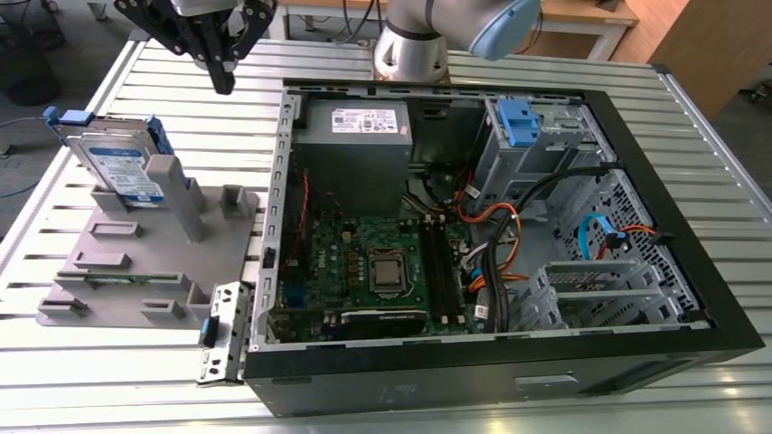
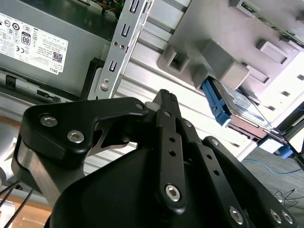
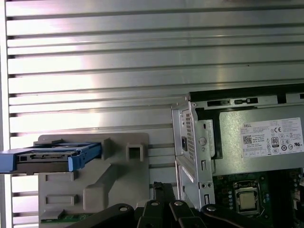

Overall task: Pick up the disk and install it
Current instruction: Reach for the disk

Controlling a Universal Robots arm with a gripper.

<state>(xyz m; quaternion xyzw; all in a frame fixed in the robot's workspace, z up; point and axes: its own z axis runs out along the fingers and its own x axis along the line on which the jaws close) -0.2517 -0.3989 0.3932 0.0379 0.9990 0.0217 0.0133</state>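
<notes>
One disk [image 1: 118, 167], exterior view: it stands on edge in the grey holder [image 1: 169, 249], leaning, label side in sight, with the gripper [image 1: 223, 83] above and near it, closed and empty. Second wrist view: disk [image 2: 232, 102] seated in the holder, apart from the gripper [image 2: 165, 95]. First wrist view: disk [image 3: 52, 156] edge-on, long axis along the table [image 3: 142, 47] slats. Judgement: a good approach squares parted jaws across that thin upper edge.

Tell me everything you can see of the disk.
The disk is a flat silver metal drive with a white-and-blue label, framed by a blue plastic bracket with end tabs. It stands on edge, leaning, in the grey holder, at the exterior view's left of the open computer case. The pincer hangs apart from it.
</notes>
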